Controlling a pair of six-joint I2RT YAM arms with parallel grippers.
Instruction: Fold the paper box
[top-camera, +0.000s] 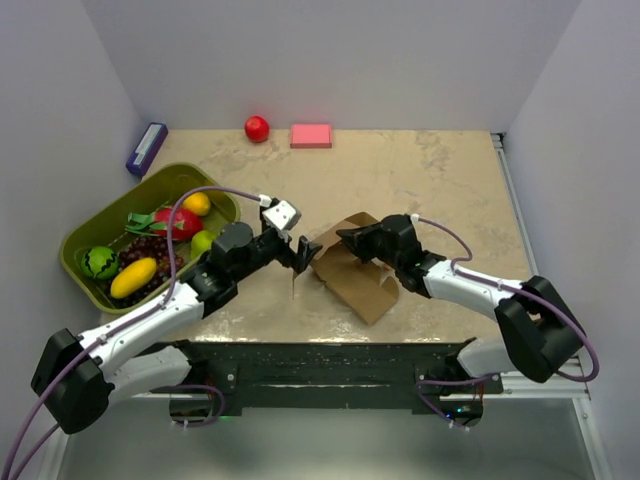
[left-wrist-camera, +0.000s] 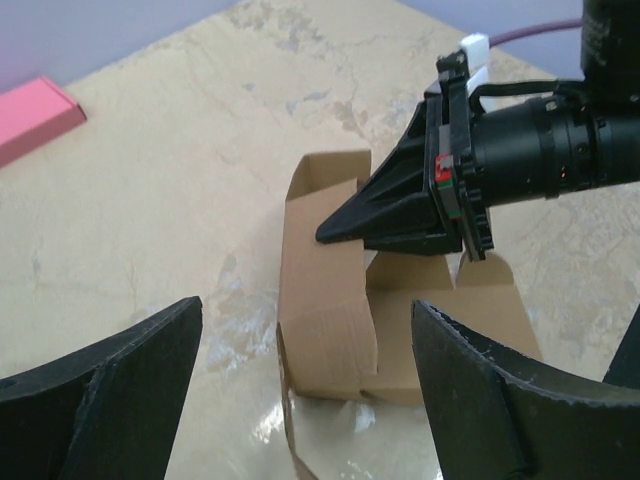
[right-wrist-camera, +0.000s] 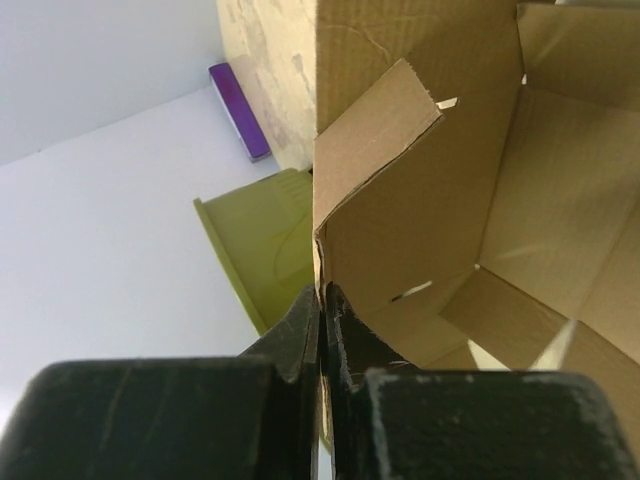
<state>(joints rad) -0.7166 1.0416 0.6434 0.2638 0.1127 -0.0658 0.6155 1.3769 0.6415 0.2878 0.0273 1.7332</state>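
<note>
The brown cardboard paper box (top-camera: 352, 275) lies partly folded at the table's near middle, one wall raised and flaps spread flat. My right gripper (top-camera: 347, 237) is shut on the edge of a raised flap (right-wrist-camera: 385, 200), its fingertips (right-wrist-camera: 322, 300) pinching the cardboard. In the left wrist view the box (left-wrist-camera: 330, 280) stands ahead, with the right gripper (left-wrist-camera: 335, 228) on its upper wall. My left gripper (top-camera: 303, 252) is open just left of the box, its fingers (left-wrist-camera: 120, 360) wide apart and touching nothing.
A green basket (top-camera: 98, 232) of toy fruit sits at the left. A purple box (top-camera: 146, 148), a red ball (top-camera: 257, 128) and a pink block (top-camera: 311, 135) lie along the back. The table's right edge has a rail (top-camera: 520, 205).
</note>
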